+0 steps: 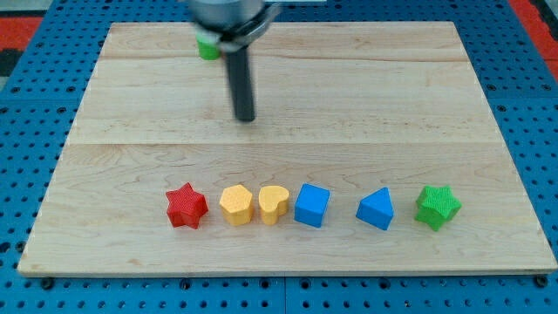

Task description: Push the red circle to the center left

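Note:
No red circle shows in the camera view; it may be hidden behind the arm. My tip [246,119] rests on the wooden board [131,105] in its upper middle, well above the row of blocks. A green block [207,49] sits near the view's top, partly hidden by the arm, up and left of my tip. Along the lower part of the board lie a red star [186,206], a yellow hexagon [235,205], a yellow heart [274,204], a blue cube [311,205], a blue triangle-like block [377,209] and a green star [437,207].
The board lies on a blue pegboard table [26,174]. A red strip [26,26] shows at the view's top left corner and another at the top right.

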Robot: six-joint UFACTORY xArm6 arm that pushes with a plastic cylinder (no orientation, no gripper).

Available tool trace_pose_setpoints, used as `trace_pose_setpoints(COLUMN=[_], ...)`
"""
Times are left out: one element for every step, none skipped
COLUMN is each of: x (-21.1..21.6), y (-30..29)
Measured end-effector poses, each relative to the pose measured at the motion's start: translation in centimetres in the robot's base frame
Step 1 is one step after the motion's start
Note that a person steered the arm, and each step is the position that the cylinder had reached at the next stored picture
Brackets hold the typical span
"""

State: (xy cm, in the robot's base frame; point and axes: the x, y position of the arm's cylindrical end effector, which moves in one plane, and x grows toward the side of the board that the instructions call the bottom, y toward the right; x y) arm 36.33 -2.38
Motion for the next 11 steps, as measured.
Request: trace_pose_setpoints(x=[-9.1,-12.7,-12.1,-10.4,-8.2,-5.8,-6.0,-6.1,-3.0,-2.2,-3.9], y=[3.9,0.2,-6.2,-10.0,-11.6,-13.4,-15.1,-15.8,-16.3,-16.5,-19.9])
